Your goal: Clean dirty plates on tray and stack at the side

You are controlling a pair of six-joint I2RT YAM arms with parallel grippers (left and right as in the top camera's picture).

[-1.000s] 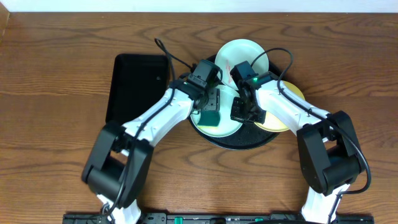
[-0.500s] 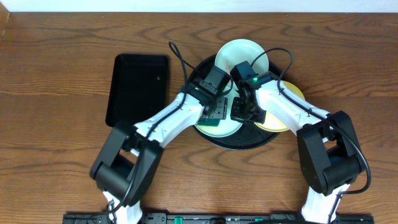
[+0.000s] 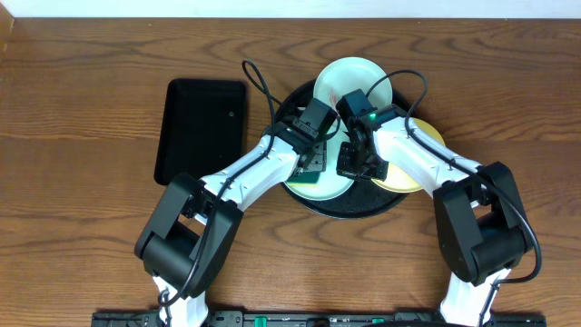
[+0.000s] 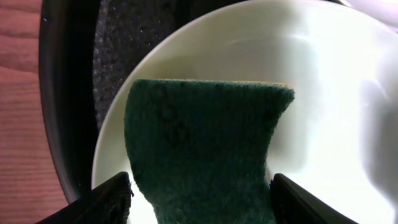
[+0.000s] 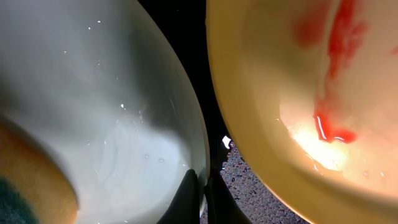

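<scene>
Mint plate (image 5: 93,93) rim seemingly pinched by right pincer (image 5: 202,186).

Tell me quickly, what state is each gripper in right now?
Left gripper: jaws part open around the green sponge.
Right gripper: jaws shut at the pale plate's rim; a grip on it cannot be told.

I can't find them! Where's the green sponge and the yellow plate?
green sponge (image 4: 200,155), left wrist view, middle of its scrubby face.
yellow plate (image 5: 280,81), right wrist view, inside, beside the red smear.
</scene>
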